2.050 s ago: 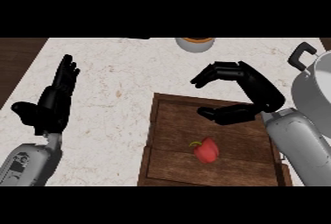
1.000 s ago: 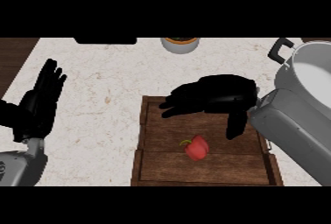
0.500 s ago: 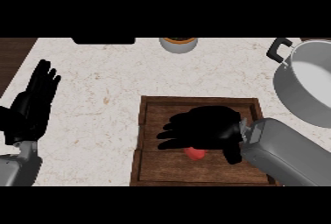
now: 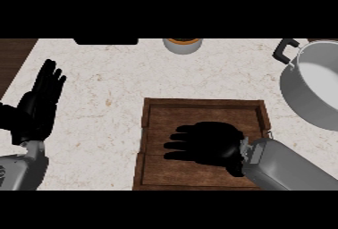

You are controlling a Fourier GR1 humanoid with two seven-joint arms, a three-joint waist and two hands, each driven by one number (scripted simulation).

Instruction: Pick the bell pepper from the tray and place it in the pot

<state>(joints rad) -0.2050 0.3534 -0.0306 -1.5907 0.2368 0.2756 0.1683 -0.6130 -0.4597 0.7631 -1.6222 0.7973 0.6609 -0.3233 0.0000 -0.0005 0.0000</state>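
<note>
One target: bell pepper, hidden under right hand [image 4: 210, 144] on tray [image 4: 198, 104].
Handling: likely light, smooth, rounded; wrap its sides.
Fingers: right's closure, cannot tell; left hand [image 4: 36, 109] straight, left of tray.
Pot [image 4: 315, 89]: right of tray.

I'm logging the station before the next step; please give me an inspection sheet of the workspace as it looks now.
Surface: pale speckled counter, with a darker strip at its left edge.
Job's things: wooden tray near centre; bell pepper not visible, hidden if it is under the hand; grey pot with black handle at right, nothing seen inside.
Clutter: small round container with orange top at the far edge; dark object to its left.
Robot hands: right robot hand palm down over the tray; left robot hand open, resting at left, fingers up.
Cables: nothing seen.
Surroundings: nothing seen.
</note>
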